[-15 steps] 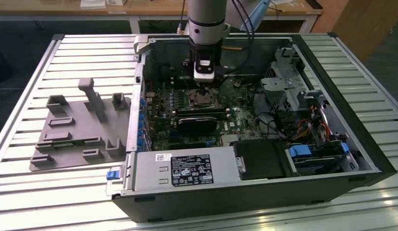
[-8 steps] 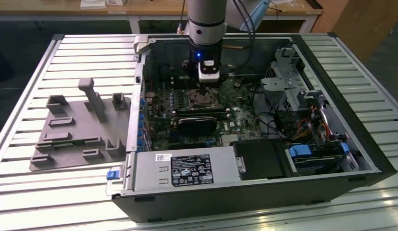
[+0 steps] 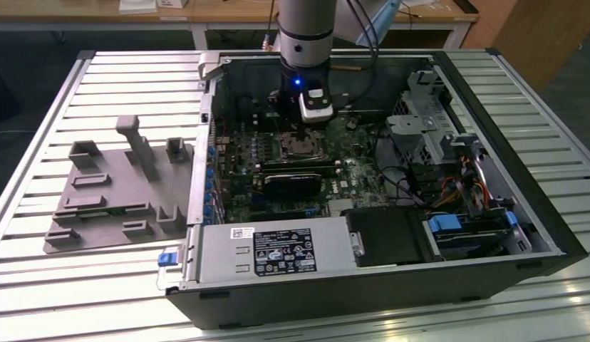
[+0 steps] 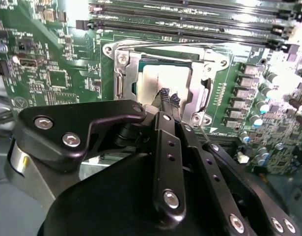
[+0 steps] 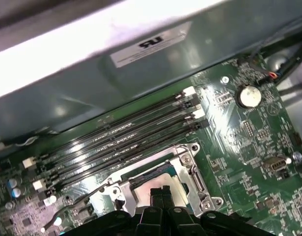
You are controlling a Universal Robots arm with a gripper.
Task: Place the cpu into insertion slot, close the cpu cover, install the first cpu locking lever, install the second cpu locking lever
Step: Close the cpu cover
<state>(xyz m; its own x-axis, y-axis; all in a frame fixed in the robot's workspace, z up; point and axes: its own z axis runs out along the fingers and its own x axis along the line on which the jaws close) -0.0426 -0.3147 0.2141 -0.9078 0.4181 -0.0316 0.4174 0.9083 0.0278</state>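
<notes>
Over the insertion slot (image 4: 212, 61), gripper (image 4: 168, 97) fingers pressed together, nothing between them | just below its tips, cpu (image 4: 163, 78) lies flat, pale face up, inside that silver-rimmed slot; contact cannot be told | around it, green circuit board (image 4: 57, 78) | beyond, long black memory slots (image 4: 190, 22)

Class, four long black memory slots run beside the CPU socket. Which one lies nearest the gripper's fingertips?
The slot directly bordering the silver cpu cover, just ahead of the gripper. The other three lie beyond it, toward the case wall.
</notes>
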